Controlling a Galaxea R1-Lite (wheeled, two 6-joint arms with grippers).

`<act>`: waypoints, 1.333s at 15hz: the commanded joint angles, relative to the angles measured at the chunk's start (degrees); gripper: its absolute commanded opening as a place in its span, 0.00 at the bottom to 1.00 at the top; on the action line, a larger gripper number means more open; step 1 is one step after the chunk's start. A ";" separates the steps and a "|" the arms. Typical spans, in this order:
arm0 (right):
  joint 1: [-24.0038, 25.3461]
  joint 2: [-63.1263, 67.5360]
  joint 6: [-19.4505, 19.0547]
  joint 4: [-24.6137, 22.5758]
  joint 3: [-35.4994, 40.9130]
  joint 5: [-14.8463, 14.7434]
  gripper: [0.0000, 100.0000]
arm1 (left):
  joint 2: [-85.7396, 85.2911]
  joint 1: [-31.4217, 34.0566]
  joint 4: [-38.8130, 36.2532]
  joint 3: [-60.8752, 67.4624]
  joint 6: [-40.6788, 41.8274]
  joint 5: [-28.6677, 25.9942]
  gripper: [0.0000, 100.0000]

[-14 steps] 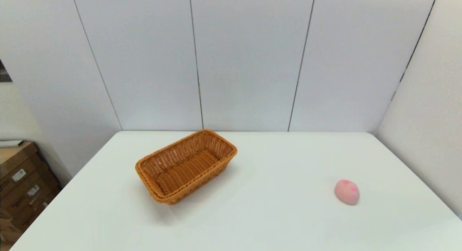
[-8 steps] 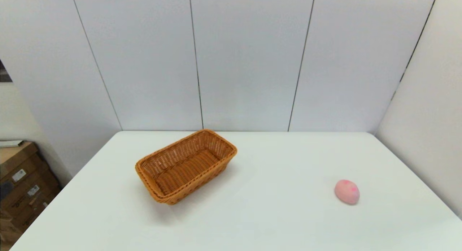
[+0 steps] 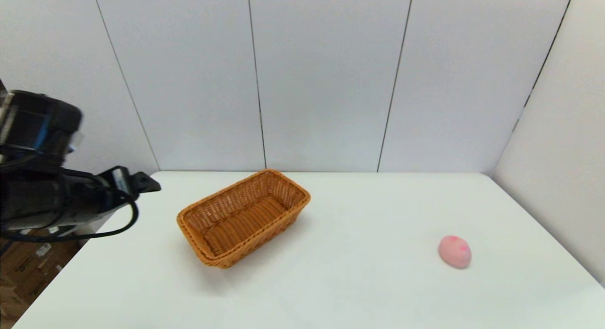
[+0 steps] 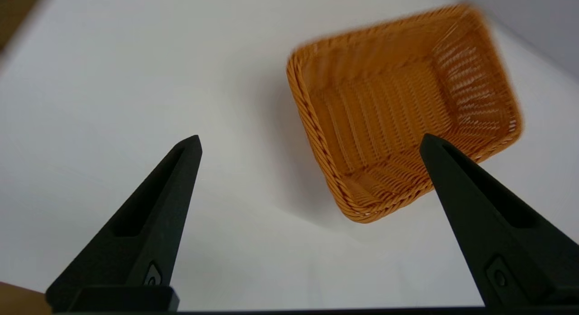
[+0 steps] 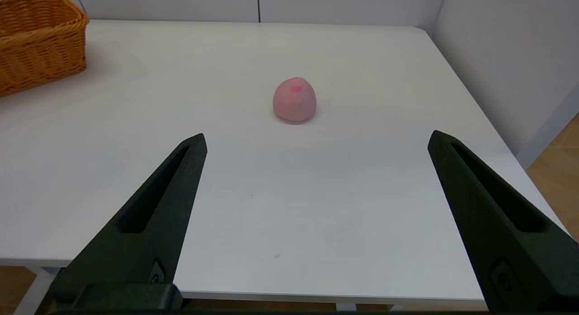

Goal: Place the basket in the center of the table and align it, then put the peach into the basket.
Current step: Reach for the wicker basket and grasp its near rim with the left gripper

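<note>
Swinging in from the table's left edge, the left gripper [image 4: 310, 143] had just entered the head view, which showed no arm half a sec earlier. Its fingers stood wide apart, holding nothing, w/ the basket [image 3: 243, 218] a little ahead and not yet touched. Judged: reach for the basket was starting; neither task step done yet. Basket sat left of centre on the table [image 3: 340, 281], skewed diagonal to the table edges, so it needed a shift right plus a turn. The peach [image 3: 454, 251] lay well apart on the right side, on bare tabletop. Right gripper [image 5: 316, 140] was parked off the near edge, spread wide, empty, facing the peach. Cardboard boxes [image 3: 28, 272] stood on the floor left of the table. Nothing lay btw gripper and basket.
</note>
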 commanded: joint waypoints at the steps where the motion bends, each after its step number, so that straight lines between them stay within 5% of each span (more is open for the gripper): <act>1: 0.00 -0.01 -0.04 0.03 0.01 -0.02 1.00 | 23.50 -6.40 7.31 -10.28 -17.88 1.31 1.00; 4: 0.00 -0.01 -0.04 0.03 0.01 -0.02 1.00 | 27.46 -6.23 13.99 -14.68 -20.69 -6.87 1.00; 16: 0.00 -0.01 -0.04 0.03 0.01 -0.02 1.00 | 39.50 -1.48 10.65 -14.68 -19.55 -11.96 1.00; 17: 0.00 -0.01 -0.13 0.03 0.01 -0.02 1.00 | 39.41 -1.39 9.77 -14.59 -19.55 -11.96 0.00; 20: 0.00 -0.01 -0.13 0.03 0.01 -0.02 1.00 | 39.24 -1.48 9.07 -14.68 -19.28 -12.14 0.00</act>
